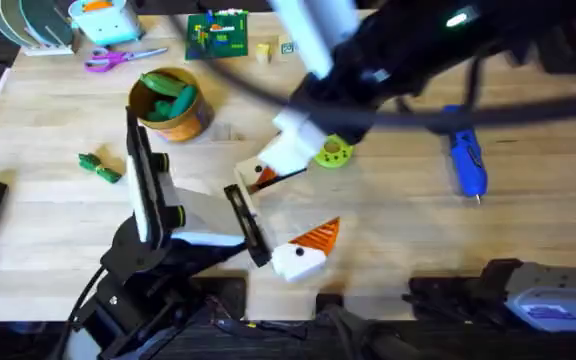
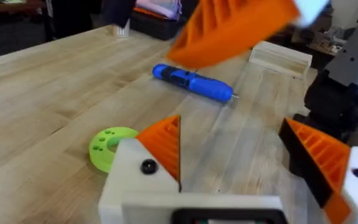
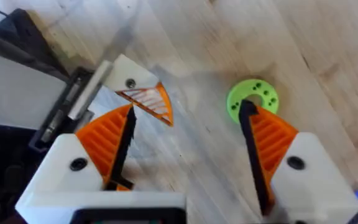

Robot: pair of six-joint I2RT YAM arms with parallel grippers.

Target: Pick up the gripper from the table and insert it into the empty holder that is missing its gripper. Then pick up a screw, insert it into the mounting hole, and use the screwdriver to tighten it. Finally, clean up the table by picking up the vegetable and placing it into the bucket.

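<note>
Blue screwdriver (image 1: 466,164) (no legible writing) on table (image 1: 48,210).

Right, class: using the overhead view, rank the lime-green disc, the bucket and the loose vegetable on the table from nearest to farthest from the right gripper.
Measured from the right gripper, mid-table:
1. Lime-green disc: just beside it, on its right.
2. Bucket: to its left, toward the table's far edge.
3. Vegetable: farthest, out by the table's left edge.

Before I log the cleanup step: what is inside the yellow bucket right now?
Inside the bucket, the overhead view shows green toy vegetables piled against its tan inner wall. Whatever lies beneath them, down to the bucket's bottom, is covered. Another green vegetable lies on the table.
</note>
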